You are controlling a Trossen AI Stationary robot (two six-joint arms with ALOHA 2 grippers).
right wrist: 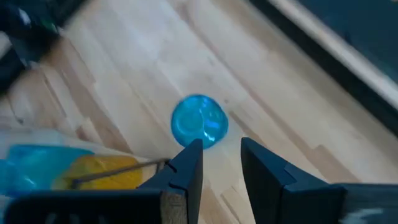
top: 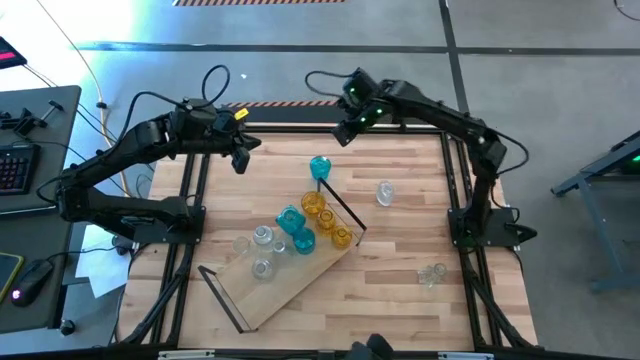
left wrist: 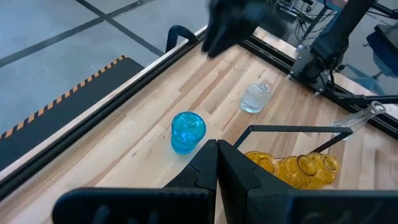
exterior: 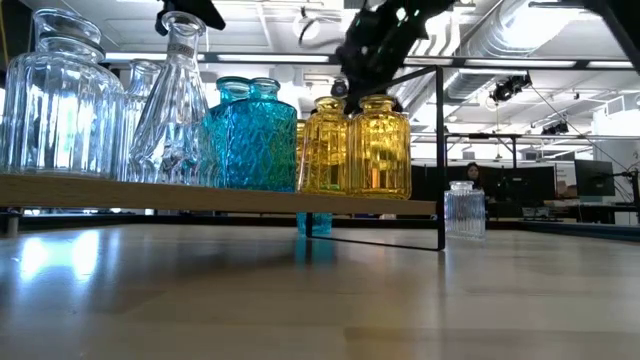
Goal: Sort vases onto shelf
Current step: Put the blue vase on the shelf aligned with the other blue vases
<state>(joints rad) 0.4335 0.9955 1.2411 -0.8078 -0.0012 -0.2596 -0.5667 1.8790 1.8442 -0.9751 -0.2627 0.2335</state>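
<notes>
- The left claw (top: pixel 240 160) hangs over the far left part of the table (top: pixel 400 290), above bare wood, its fingers clenched together with nothing between them.
- The shelf (top: pixel 290 285) lies at a slant on the middle of the table, a black wire frame (top: pixel 222 298) at its near-left end and another (top: pixel 340 208) at its far-right end.
- Clear vases (top: pixel 262 240) stand on the shelf's left part.
- Two teal vases (top: pixel 296 230) stand next on the shelf, close beside each other.
- Yellow vases (top: pixel 325 218) fill the shelf's right end, close against the wire frame.
- One teal vase (top: pixel 320 167) stands off the shelf, on the table just beyond that right frame.
- The right claw (right wrist: pixel 221 155) hovers above and beyond this lone vase, its fingers apart and grasping nothing.
- A clear vase (top: pixel 385 193) stands alone on the table to the right of the shelf.
- Another clear vase (top: pixel 432 274) sits near the table's right front corner, well apart from the rest.
</notes>
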